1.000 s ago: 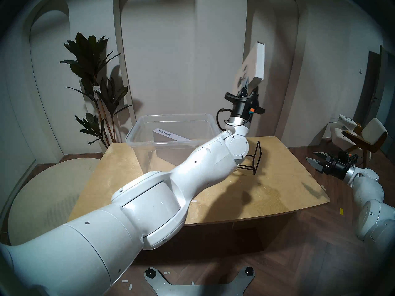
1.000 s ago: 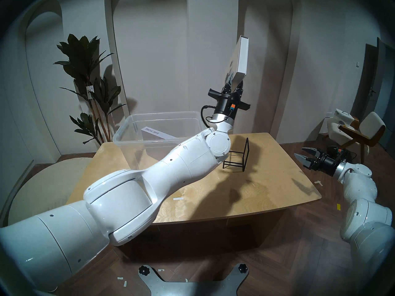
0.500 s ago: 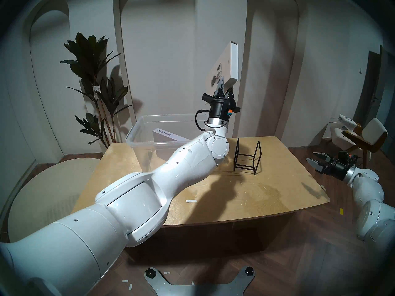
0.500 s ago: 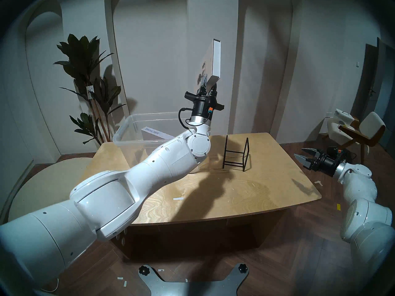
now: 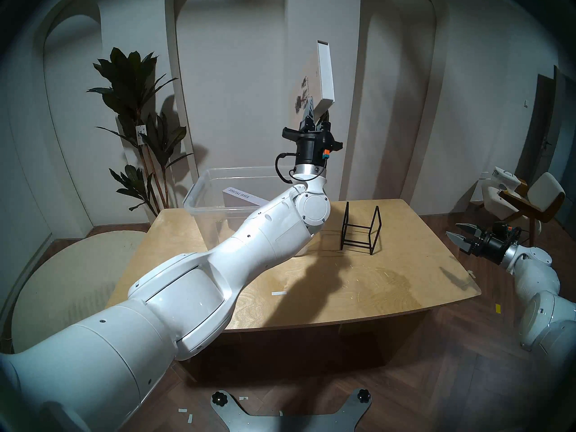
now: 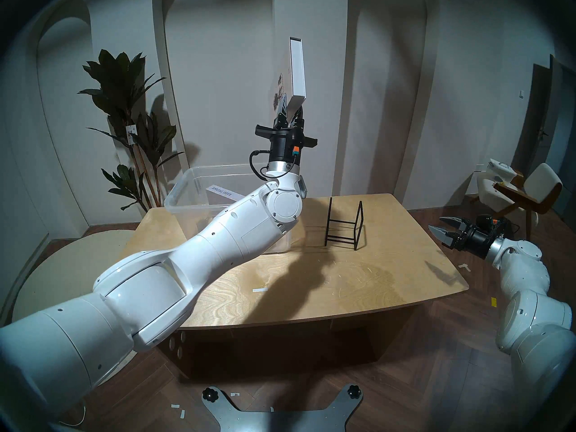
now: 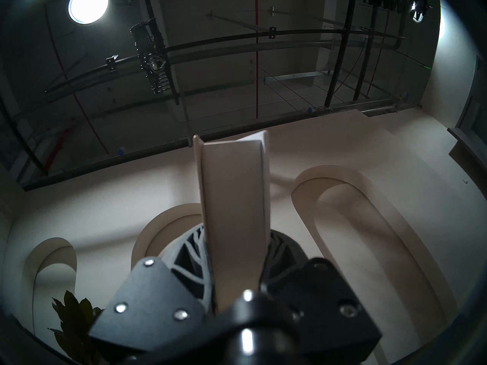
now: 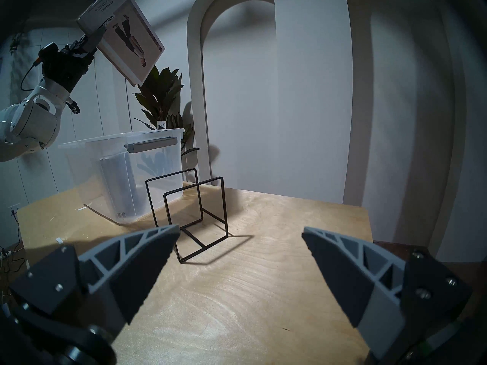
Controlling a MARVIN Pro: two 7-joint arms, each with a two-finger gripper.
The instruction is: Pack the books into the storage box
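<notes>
White book (image 5: 324, 76) stands clamped by its lower corner in the left jaws (image 5: 314, 115), which point steeply up, and its long axis runs crosswise to them, sloping down away from the robot, short edge toward the robot. It hangs high above the right end of the box (image 5: 199, 200), which lies below and to the left; I judge the coming move is leftward and down, tipping the book over. Grey book (image 5: 240, 194) already leans inside. Right jaws (image 5: 461, 235) gape empty, well off past the rack (image 5: 361, 232) on the tabletop (image 5: 389, 285).

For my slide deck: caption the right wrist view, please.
Open right pincer faces wire rack; left pincer holds white book above storage box.
</notes>
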